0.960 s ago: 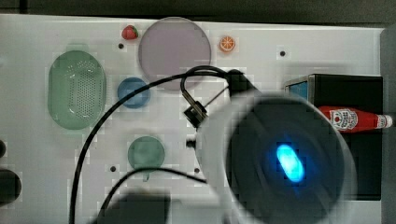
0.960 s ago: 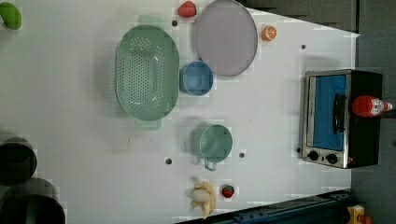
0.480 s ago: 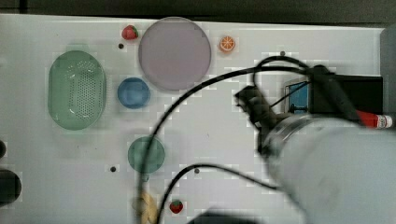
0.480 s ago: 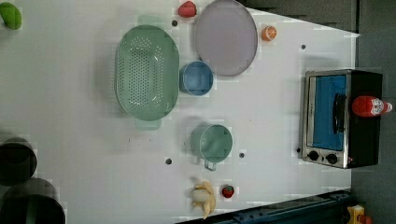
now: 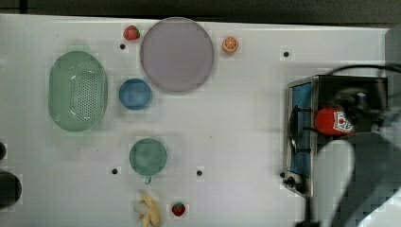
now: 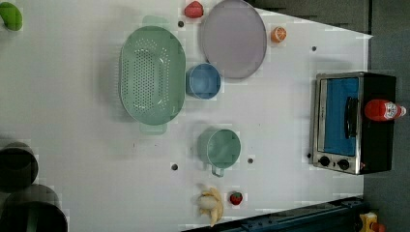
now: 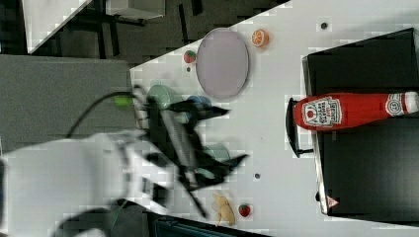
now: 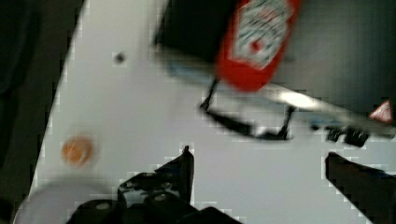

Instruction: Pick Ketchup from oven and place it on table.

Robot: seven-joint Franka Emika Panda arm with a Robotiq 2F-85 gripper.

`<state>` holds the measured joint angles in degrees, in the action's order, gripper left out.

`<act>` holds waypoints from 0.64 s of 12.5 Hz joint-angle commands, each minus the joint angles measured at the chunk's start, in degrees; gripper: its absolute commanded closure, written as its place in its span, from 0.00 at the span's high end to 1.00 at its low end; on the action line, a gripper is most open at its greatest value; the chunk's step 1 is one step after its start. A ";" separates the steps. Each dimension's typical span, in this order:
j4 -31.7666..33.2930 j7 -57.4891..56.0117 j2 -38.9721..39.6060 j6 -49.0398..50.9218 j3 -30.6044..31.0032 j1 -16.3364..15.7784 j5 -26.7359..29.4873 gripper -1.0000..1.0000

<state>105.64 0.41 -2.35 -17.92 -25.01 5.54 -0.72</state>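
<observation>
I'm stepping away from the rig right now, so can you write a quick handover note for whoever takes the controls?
Hand: open, holding nothing, off the ketchup bottle.
Ketchup bottle: on the oven's black top, near the front edge above the door handle. The oven door looks closed.
Table: white top, open area in front of the oven door.
Done: no grasp yet.
Left: bring the hand to the bottle, grip it, lift it off the oven, set it on the table.

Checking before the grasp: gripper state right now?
Gripper: open, fingers spread wide, holding nothing; Ketchup lies untouched on the oven.
</observation>
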 commanded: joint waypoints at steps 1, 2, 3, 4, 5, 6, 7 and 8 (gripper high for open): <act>-1.56 1.64 3.16 -4.24 -3.43 -0.39 0.42 1.00; -2.58 1.64 5.65 -4.61 -4.44 -0.27 0.72 1.00; -3.84 1.64 8.16 -4.76 -5.32 -0.17 1.69 1.00; -5.09 1.64 10.61 -4.81 -6.08 -0.02 3.68 1.00; -6.23 1.64 12.97 -4.92 -6.65 0.29 5.94 1.00; -7.14 1.64 15.19 -5.01 -7.13 0.73 8.07 1.00; -7.51 1.64 17.13 -5.10 -7.25 1.28 9.88 1.00; -7.68 1.64 18.89 -5.83 -7.23 1.83 11.43 1.00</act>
<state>98.03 0.43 17.05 -23.91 -33.24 7.13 10.02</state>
